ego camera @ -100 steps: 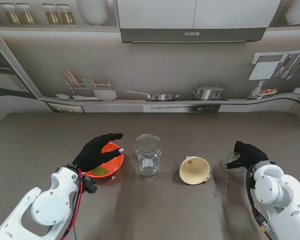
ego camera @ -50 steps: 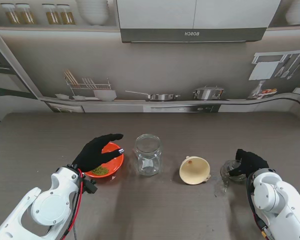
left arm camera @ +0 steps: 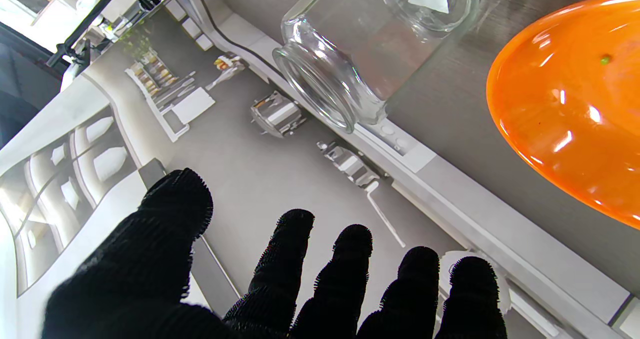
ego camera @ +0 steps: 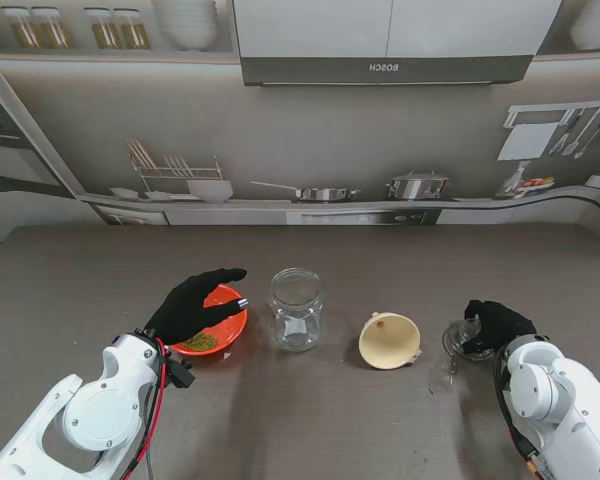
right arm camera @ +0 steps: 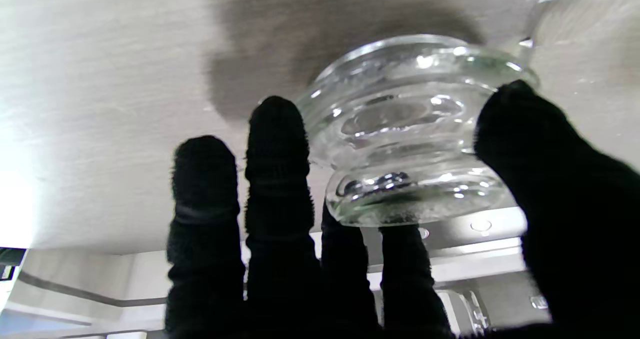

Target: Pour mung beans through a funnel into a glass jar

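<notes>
Right hand (ego camera: 492, 325) gripping glass lid (ego camera: 462, 338) | left hand (ego camera: 192, 304) open over orange bowl (ego camera: 211, 336) of mung beans (ego camera: 200, 342) | glass jar (ego camera: 296, 308) empty

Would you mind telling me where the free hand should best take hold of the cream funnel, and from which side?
Probably the wide rim of the funnel, from above. It lies tilted on the table with its mouth facing up and toward me, its spout pointing away to the left. The right hand holds the glass lid, so the open left hand is free.
</notes>
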`<state>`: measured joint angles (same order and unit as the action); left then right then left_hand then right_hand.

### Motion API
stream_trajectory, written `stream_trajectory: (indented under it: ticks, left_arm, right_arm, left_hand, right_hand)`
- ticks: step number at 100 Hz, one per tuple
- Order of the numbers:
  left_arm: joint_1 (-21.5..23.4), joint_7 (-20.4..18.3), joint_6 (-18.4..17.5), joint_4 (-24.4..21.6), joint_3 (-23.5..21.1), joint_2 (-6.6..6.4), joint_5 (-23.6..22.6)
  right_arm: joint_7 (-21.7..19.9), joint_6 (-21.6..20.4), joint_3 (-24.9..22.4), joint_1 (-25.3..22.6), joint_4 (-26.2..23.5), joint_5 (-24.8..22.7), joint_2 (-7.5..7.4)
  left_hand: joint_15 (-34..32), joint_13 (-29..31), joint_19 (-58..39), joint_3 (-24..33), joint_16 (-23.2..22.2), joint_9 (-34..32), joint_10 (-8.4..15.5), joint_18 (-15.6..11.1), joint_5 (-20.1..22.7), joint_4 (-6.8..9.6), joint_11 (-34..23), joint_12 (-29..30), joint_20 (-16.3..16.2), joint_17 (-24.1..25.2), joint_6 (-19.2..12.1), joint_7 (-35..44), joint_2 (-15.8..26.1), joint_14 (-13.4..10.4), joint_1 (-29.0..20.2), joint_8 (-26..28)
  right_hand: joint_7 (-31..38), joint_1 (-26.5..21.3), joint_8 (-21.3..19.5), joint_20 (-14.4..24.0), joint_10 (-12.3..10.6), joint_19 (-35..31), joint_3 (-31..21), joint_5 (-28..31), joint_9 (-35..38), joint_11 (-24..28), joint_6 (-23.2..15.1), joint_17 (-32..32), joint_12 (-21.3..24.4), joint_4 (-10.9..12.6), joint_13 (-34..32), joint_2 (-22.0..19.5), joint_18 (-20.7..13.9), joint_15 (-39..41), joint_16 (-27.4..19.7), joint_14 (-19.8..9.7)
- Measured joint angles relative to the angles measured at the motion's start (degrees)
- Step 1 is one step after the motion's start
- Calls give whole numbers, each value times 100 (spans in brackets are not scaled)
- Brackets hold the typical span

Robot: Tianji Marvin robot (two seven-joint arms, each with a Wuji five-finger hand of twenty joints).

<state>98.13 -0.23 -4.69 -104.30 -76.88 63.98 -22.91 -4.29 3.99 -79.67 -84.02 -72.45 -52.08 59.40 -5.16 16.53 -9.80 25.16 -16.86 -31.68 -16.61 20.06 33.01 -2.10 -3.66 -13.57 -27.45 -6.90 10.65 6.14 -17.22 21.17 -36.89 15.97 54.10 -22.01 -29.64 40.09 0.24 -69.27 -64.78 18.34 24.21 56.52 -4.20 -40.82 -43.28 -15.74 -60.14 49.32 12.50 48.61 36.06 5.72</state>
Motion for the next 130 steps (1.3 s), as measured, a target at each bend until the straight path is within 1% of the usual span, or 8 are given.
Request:
stream_trajectory:
  ticks: [23, 36, 50, 65, 72, 83, 105, 130]
  left_arm:
    - [2, -30, 6, -5, -10, -4, 0]
    - [6, -46, 22, -8, -15, -6, 3]
    - [10, -71, 44, -11, -16, -10, 9]
    - [11, -108, 52, -12, -17, -17, 16]
    - [11, -115, 54, -12, -18, -19, 19]
    - [11, -129, 56, -12, -22, -22, 23]
    - [22, -138, 78, -22, -34, -24, 30]
    - [25, -138, 77, -25, -45, -25, 30]
  right_arm:
    - [-203, -84, 42, 34, -2, -164, -59]
    - [-295, -120, 44, 37, -15, -206, -85]
    - [-444, -149, 24, 20, -69, -268, -100]
    - [-491, -186, 1, -1, -102, -280, -102]
    - [-525, -200, -28, -8, -123, -277, -101]
    - [-579, -195, -91, -50, -184, -308, -100]
    - [-571, -194, -241, -157, -374, -454, -82]
    - [-345, -163, -377, -329, -1120, -1036, -65]
  left_hand:
    - [0, 0, 0, 0, 0, 0, 0, 0, 0, 0, 0, 0, 0, 0, 0, 0, 2, 0, 0, 0]
    - [0, 0, 0, -1, 0, 0, 0, 0, 0, 0, 0, 0, 0, 0, 0, 0, 4, 0, 0, 0]
    - [0, 0, 0, -1, 0, 0, 0, 0, 0, 0, 0, 0, 0, 0, 0, 0, 5, 0, 0, 0]
    - [0, 0, 0, -2, 0, 0, 0, 0, 0, 0, 0, 0, -1, 0, 0, 0, 61, 0, 0, 0]
    - [0, 0, 0, -2, 0, 0, 0, 0, 0, 0, 0, 0, -1, 0, 0, 0, 61, 0, 0, 0]
    - [0, 0, 0, -3, 0, 0, 0, 0, 0, 0, 0, 0, -1, 0, 0, 0, 61, 0, 0, 0]
    - [0, 0, 0, -15, 0, 0, 0, 0, 0, 0, 0, 0, -1, 0, 0, 0, 61, 0, 0, 0]
    - [0, 0, 0, -47, 0, 0, 0, 0, 0, 0, 0, 0, -1, 0, 0, 0, 61, 1, 0, 0]
  right_hand:
    - [-221, 48, -20, 0, 2, 107, -291, -418, -732, -199, -581, 310, 138, 354, 552, -31, 0, -1, -58, 159]
    - [-353, 156, -104, 0, 11, 183, -413, -631, -1146, -508, -886, 413, 515, 483, 910, -87, 0, -335, -284, 163]
    - [-839, 332, -130, 0, 13, 334, -418, -913, -1254, -1341, -986, 500, 1261, 530, 1178, 48, 92, -1229, -731, 158]
    - [-1450, 637, -32, 0, 35, 643, -421, -950, -1254, -2155, -1031, 561, 1893, 531, 1192, 334, 398, -1450, -747, 552]
    - [-1598, 705, 47, 0, 37, 754, -421, -1037, -1254, -2383, -1041, 563, 2033, 532, 1249, 432, 509, -1939, -1001, 798]
    - [-1746, 919, 116, -2, 38, 943, -421, -1089, -1254, -2598, -1045, 635, 2183, 531, 1465, 542, 662, -2834, -1505, 805]
    - [-1803, 1124, 176, -76, 38, 1456, -357, -1089, -1254, -2623, -1029, 1162, 2203, 530, 1936, 514, 742, -3155, -1683, 809]
    - [-1797, 1339, 182, -79, 38, 1881, -38, -769, -998, -2087, -699, 1939, 1982, 529, 2384, -38, 715, -3321, -1696, 570]
